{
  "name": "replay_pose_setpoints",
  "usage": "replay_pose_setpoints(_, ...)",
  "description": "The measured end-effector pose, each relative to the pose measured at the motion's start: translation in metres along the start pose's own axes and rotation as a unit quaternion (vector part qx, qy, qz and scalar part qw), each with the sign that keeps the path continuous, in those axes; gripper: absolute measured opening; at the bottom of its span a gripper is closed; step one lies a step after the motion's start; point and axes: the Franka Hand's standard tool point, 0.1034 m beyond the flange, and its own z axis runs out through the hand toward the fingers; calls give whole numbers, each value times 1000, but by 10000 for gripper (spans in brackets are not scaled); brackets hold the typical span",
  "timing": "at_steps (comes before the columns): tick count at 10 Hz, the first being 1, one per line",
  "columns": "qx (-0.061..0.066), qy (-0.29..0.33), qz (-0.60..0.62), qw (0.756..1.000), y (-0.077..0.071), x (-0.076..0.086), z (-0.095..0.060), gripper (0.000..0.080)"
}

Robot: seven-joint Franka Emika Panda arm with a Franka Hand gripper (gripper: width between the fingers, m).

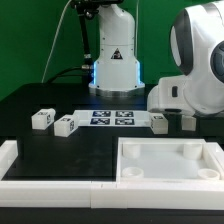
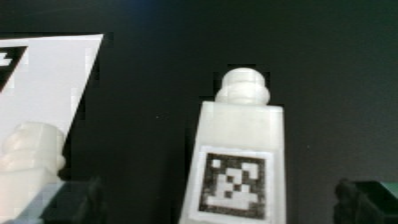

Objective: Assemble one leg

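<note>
Hovering low, your fingers (image 2: 374, 195) stand spread and empty either side of the small white rectangular plastic tagged leg (image 2: 240, 150), which lies flat on the black desk (image 2: 151, 110) near the marker board (image 2: 45, 80). Likely squared up to pinch its long sides.

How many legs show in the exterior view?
4. Two legs sit to the exterior view's left of the marker board; two to its right, by the arm, which partly hides one.

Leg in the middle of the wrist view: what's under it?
The leg lies tag-up on the bare black table, apart from the marker board and the second leg. Nothing shows sticking out beneath it; its underside is covered by the leg itself.
</note>
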Motion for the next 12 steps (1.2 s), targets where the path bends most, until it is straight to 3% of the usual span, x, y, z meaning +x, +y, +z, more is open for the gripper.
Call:
replay_pose_setpoints(6,-3,-4,-1,1000,-1,1,9,619)
replay_pose_setpoints(7,-3,-4,0,1000,-1,1,9,444)
replay_pose_setpoints(8,-3,-4,0,1000,-1,1,9,444)
replay_pose_setpoints(9,-3,-4,0,1000,-1,1,9,287)
replay_pose_setpoints(12,-3,-4,0,1000,-1,1,9,288)
